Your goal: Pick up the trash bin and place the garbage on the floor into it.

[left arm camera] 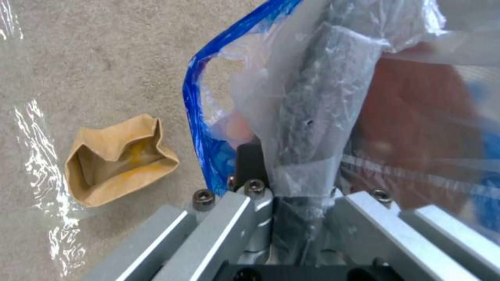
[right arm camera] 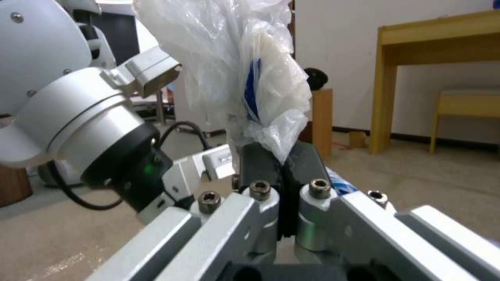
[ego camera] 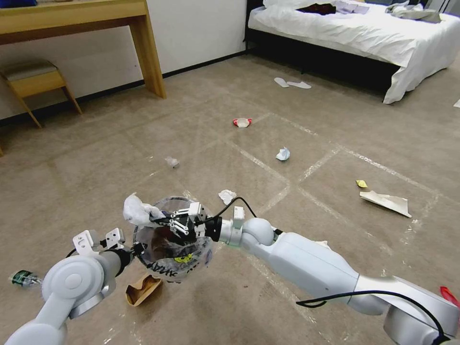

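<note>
Honestly, I fear the white plastic snags the bag: right gripper [ego camera: 165, 221] clamps it above the bin [ego camera: 175, 249], left gripper [ego camera: 136, 249] pinching its rim

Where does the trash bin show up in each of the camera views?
Head view: trash bin, low and left of centre, held by the left claw.
Left wrist view: its bagged red wall, pinched at the rim.
Right wrist view: not the bin body, just white plastic.
Shared landmark: brown paper bag.
</note>
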